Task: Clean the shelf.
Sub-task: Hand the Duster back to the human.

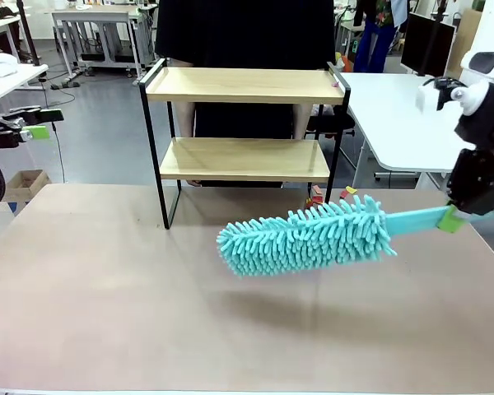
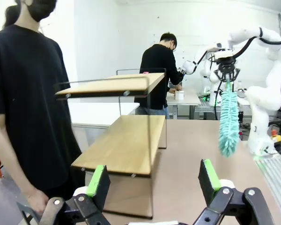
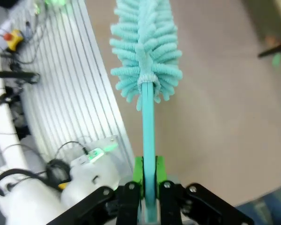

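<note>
The shelf (image 1: 243, 86) stands at the table's far side, two light wooden boards in a thin black frame; the left wrist view sees the shelf (image 2: 124, 143) from its end. A teal fluffy duster (image 1: 309, 237) hangs above the table in front of the shelf, head pointing left, apart from the boards. My right gripper (image 1: 454, 218) is shut on the duster's flat handle (image 3: 148, 136) at the right edge. My left gripper (image 1: 34, 125) is open at the far left, clear of the table; its green pads (image 2: 96, 180) stand wide apart with nothing between them.
A person in black (image 1: 245, 33) stands right behind the shelf. Small colourful bits (image 1: 317, 197) lie by the shelf's right leg. A white table (image 1: 399, 115) stands to the right. The brown table (image 1: 148, 304) in front is bare.
</note>
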You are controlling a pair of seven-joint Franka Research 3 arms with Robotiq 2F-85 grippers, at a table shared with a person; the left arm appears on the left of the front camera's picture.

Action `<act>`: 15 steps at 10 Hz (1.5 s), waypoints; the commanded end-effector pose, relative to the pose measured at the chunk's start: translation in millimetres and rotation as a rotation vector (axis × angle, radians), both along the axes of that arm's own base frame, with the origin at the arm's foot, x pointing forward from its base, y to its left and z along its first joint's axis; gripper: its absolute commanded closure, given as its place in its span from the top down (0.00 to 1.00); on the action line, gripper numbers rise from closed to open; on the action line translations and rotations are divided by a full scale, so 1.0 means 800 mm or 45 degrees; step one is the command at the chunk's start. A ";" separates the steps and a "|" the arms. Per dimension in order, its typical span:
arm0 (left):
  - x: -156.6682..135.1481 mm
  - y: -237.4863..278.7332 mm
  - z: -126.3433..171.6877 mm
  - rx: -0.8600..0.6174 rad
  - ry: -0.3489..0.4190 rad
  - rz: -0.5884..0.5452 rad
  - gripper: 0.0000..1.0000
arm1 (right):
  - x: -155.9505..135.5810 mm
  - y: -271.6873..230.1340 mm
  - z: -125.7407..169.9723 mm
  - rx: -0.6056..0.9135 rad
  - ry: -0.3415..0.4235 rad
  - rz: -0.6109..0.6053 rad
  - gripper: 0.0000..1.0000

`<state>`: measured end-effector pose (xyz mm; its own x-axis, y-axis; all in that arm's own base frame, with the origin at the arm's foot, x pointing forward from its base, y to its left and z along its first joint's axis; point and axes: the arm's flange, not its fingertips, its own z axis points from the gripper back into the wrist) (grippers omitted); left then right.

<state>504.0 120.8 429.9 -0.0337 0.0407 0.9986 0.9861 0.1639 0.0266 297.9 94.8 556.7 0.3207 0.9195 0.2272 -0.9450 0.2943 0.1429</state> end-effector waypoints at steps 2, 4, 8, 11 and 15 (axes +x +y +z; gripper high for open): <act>-0.094 -0.079 0.024 0.093 0.085 0.065 1.00 | 0.050 -0.042 0.009 0.266 -0.054 0.284 0.13; -0.158 -0.134 0.024 0.091 0.102 0.107 1.00 | 0.068 -0.068 0.012 0.378 -0.087 0.395 0.13; -0.224 -0.219 -0.007 0.134 0.215 0.183 1.00 | 0.086 -0.115 -0.004 0.416 -0.152 0.393 0.13; -0.247 -0.240 -0.021 0.157 0.184 0.072 1.00 | 0.095 -0.135 -0.008 0.486 -0.190 0.404 0.13; -0.179 -0.239 -0.001 0.169 0.204 0.068 1.00 | 0.091 -0.136 -0.014 0.426 -0.176 0.363 0.13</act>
<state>359.9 -73.4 422.6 0.1383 -0.1107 0.9842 0.9725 0.2032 -0.1138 372.0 -12.5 544.7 0.0215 0.8374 0.5462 -0.9982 -0.0128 0.0589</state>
